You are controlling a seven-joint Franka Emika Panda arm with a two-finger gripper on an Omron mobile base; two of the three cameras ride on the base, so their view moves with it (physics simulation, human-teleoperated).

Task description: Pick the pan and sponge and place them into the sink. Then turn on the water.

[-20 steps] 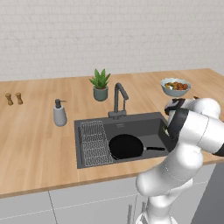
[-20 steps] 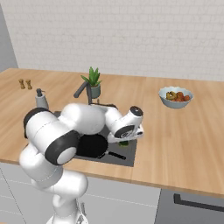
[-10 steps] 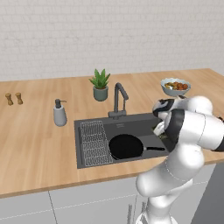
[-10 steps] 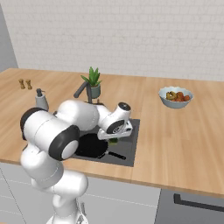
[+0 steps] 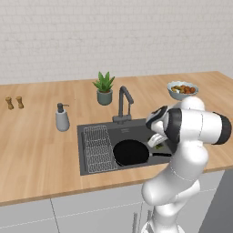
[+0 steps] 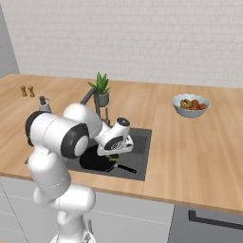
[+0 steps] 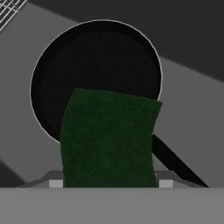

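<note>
The robot's 2-finger gripper point(image 7: 107, 183) is clamped on the small rectangular sponge point(image 7: 108, 139), whose rough dark-green face fills the hand view's lower middle. The sponge hangs over the dark grey recessed sink point(image 5: 91, 132), above the round black frying pan point(image 5: 131, 153) lying on the basin floor, handle toward 3 o'clock. A wire rack point(image 5: 98, 147) sits in the basin at 9 o'clock. At 12 o'clock stands the dark gooseneck faucet point(image 5: 123, 102). 1 second ago the gripper was beside the sink's right rim.
</note>
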